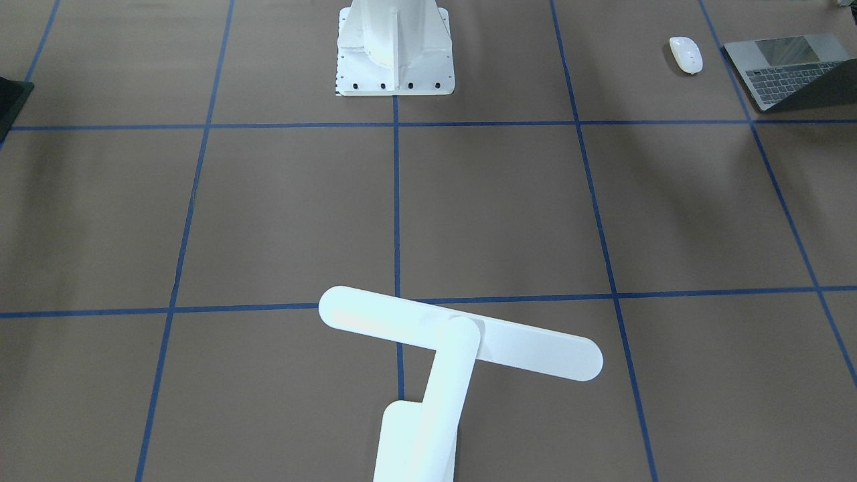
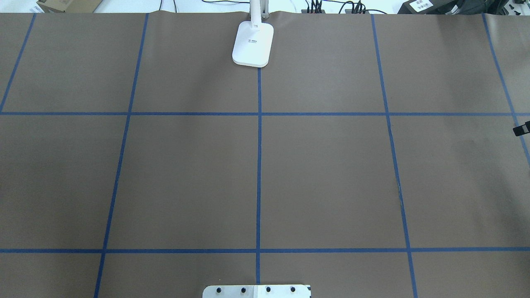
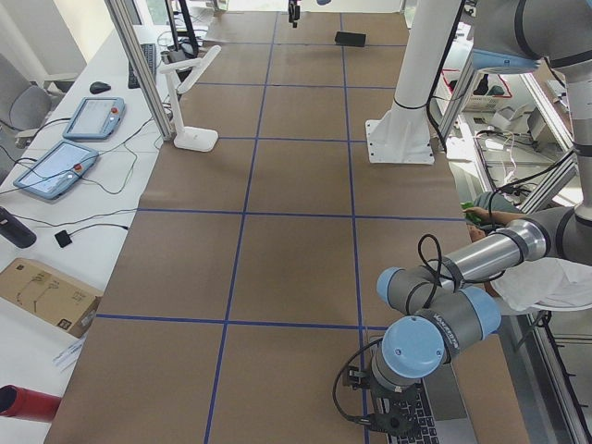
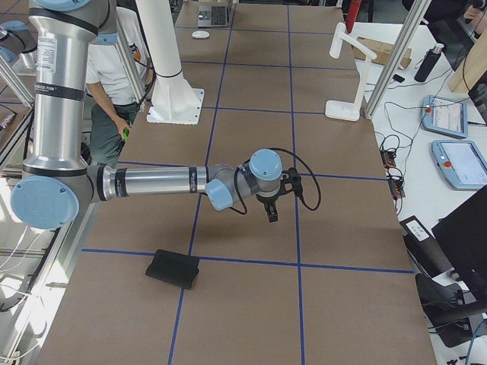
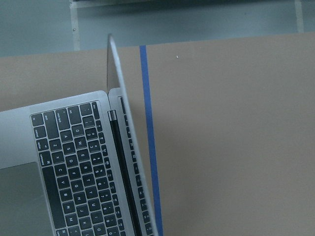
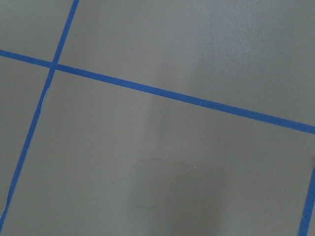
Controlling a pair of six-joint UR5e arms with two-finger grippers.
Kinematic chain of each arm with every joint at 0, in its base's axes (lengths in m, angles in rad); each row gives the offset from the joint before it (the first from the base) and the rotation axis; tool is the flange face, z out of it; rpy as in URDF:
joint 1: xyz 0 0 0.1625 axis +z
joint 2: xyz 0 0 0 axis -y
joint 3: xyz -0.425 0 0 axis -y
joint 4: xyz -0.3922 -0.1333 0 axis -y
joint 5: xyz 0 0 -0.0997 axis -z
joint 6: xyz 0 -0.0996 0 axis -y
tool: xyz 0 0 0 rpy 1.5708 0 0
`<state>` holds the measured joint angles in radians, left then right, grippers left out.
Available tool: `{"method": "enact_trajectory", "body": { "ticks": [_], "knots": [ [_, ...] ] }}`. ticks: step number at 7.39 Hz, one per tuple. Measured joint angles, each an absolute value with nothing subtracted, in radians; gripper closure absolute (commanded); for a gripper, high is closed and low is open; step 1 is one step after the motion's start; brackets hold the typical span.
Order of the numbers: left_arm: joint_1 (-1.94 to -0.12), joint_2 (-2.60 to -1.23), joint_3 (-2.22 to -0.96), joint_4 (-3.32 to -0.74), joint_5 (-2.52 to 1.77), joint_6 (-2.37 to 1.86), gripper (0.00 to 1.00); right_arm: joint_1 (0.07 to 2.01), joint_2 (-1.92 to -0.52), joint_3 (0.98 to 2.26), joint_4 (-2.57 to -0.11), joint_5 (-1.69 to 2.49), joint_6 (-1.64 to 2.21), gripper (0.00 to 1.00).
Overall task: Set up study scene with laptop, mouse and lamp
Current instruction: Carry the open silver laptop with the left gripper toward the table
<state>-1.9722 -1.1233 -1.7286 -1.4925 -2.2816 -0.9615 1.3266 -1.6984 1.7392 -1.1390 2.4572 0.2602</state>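
The laptop (image 1: 780,73) stands open at the table's corner on my left, with its keyboard (image 5: 74,162) and its lid edge-on in the left wrist view. The white mouse (image 1: 685,55) lies just beside it. The lamp (image 1: 462,335) stands at the far edge in the middle, and the overhead view shows its base (image 2: 253,43). My left gripper (image 3: 398,425) hangs over the laptop (image 3: 439,412); it is nearly fully open. My right gripper (image 4: 272,209) hovers above bare table, apart from all three, and it is open too.
The white bolted pedestal (image 1: 395,47) stands at the near middle edge. A black mat (image 4: 173,268) lies at the right end of the table. A person (image 4: 114,76) stands behind the pedestal. Tablets and cables (image 4: 449,114) lie off the far edge.
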Motion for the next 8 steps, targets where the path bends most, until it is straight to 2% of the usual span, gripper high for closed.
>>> {"method": "enact_trajectory", "body": {
  "ticks": [2, 4, 5, 6, 8],
  "knots": [
    [-1.971, -1.110, -1.728, -1.492, -2.285, -0.959, 0.16, 1.302, -1.697, 1.743, -1.135, 2.451, 0.326, 0.01],
    [-1.971, -1.095, -1.726, -1.491, -2.291, -0.958, 0.39, 1.289, -1.697, 1.745, -1.134, 2.441, 0.343, 0.01],
    [-1.971, -1.092, -1.725, -1.489, -2.297, -0.957, 0.65, 1.284, -1.697, 1.745, -1.134, 2.435, 0.344, 0.01],
    [-1.971, -1.091, -1.725, -1.486, -2.299, -0.957, 1.00, 1.282, -1.697, 1.746, -1.134, 2.432, 0.344, 0.01],
    [-1.971, -1.093, -1.727, -1.480, -2.302, -0.957, 1.00, 1.280, -1.697, 1.747, -1.134, 2.430, 0.344, 0.01]
  ]
}}
